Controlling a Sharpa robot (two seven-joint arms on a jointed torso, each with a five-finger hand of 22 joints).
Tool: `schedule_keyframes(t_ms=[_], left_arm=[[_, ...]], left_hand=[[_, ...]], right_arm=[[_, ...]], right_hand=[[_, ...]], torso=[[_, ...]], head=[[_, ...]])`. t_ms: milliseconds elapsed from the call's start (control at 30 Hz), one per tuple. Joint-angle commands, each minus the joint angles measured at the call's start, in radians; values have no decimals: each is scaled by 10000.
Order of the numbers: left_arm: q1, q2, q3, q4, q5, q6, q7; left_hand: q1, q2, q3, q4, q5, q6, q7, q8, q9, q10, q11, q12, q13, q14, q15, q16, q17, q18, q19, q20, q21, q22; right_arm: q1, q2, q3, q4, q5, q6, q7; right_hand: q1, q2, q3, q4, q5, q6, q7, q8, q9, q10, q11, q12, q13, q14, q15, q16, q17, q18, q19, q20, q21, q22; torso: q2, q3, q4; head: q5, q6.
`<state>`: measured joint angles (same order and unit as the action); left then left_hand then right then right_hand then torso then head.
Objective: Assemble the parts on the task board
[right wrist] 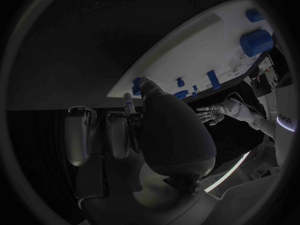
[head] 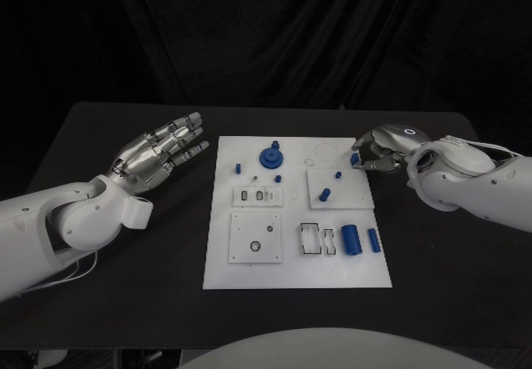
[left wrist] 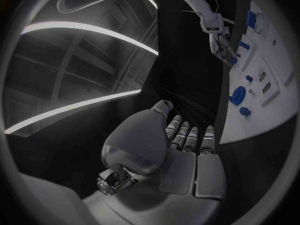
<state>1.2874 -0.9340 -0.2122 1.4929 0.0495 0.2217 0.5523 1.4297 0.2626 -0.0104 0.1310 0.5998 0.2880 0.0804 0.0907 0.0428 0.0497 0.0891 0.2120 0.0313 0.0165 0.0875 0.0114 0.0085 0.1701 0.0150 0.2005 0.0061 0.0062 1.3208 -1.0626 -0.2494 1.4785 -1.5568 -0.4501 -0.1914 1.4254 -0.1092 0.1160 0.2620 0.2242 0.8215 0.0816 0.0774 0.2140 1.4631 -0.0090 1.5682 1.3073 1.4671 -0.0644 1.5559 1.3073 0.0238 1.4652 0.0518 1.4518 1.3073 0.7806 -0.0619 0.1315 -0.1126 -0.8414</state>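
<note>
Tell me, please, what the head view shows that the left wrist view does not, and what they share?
Head view alone: the thin blue cylinder lying at the near right of the task board, and the left hand from above, fingers spread. Left wrist view alone: that hand's palm from behind. Both: the large blue round part and the right hand with fingers curled at a small blue part on the board's edge.

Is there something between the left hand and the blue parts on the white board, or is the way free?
Nothing visible stands in the way. The left hand hovers open over bare black table beside the task board, and only that bare table lies between it and the nearest blue parts, the small peg and the round blue knob.
</note>
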Motion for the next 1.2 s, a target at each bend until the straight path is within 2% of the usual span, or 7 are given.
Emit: schedule_keyframes(t_ms=[33,267,367,533,900,1067,1200], left_arm=[[-22,18,11,1,36,164,80],[-39,30,11,-13,36,182,52],[-47,31,11,-19,36,185,41],[-69,26,11,11,36,192,47],[-218,-9,12,38,36,198,49],[-297,-48,12,50,36,184,70],[-339,-94,13,66,36,149,97]], left_hand=[[-99,17,70,16,-52,12,30,22,3,44,57,40,7,27,77,25,9,105,-5,85,33,14],[-99,17,70,16,-52,12,30,22,3,44,57,40,7,27,77,25,9,105,-5,85,33,14],[-99,17,70,16,-52,12,30,22,3,44,57,40,7,27,77,25,9,105,-5,85,33,14],[-99,17,70,16,-52,12,30,22,3,44,57,40,7,27,77,25,9,105,-5,85,33,14],[-97,19,86,19,-46,6,32,21,2,42,56,39,7,25,78,23,8,105,-6,86,33,13],[-97,19,86,19,-46,6,32,21,2,42,56,39,7,25,78,23,8,105,-6,86,33,13],[-97,19,86,19,-46,6,32,21,2,42,56,39,7,25,78,23,8,105,-6,86,33,13]], right_arm=[[-33,12,3,-21,-76,-293,35],[-38,27,4,-23,-76,-392,93],[-38,31,4,-28,-76,-451,117],[-39,63,4,-66,-76,-470,115],[-50,143,4,-91,-76,-665,196],[-51,63,5,54,-76,-1104,282],[-44,-189,12,543,-76,-1729,379]], right_hand=[[128,22,64,-14,52,138,-13,81,31,1009,6,-29,2574,968,-14,-57,2478,88,334,-45,-70,2199],[187,59,59,-55,192,626,-51,379,346,1023,-25,-18,2586,953,-40,-109,2436,96,321,-65,-116,2189],[258,126,38,-175,492,1062,-120,880,872,1022,-88,-19,2586,949,-85,-124,2422,96,328,-113,-126,2192],[309,219,32,-278,656,1088,-149,1242,1283,1011,-117,-28,2576,939,-108,-156,2396,101,320,-140,-157,2186],[406,399,92,-419,966,1079,-226,1754,1852,1022,-169,-18,2586,924,-153,-201,2358,108,308,-171,-202,2178],[430,441,126,-465,1187,1184,-286,2001,2093,1071,-217,22,2630,932,-194,-179,2375,103,322,-204,-187,2185],[436,426,150,-481,1419,1255,-282,2180,2279,1076,-228,26,2635,936,-209,-172,2379,94,346,-227,-153,2198]], torso=[[2,0,12],[-5,-4,1],[-2,-5,6],[-1,-4,4],[-1,-7,6],[-6,-8,16],[-18,1,0]], head=[[7,-49],[16,-88],[5,-60],[17,-82],[40,-77],[49,-85],[118,-45]])
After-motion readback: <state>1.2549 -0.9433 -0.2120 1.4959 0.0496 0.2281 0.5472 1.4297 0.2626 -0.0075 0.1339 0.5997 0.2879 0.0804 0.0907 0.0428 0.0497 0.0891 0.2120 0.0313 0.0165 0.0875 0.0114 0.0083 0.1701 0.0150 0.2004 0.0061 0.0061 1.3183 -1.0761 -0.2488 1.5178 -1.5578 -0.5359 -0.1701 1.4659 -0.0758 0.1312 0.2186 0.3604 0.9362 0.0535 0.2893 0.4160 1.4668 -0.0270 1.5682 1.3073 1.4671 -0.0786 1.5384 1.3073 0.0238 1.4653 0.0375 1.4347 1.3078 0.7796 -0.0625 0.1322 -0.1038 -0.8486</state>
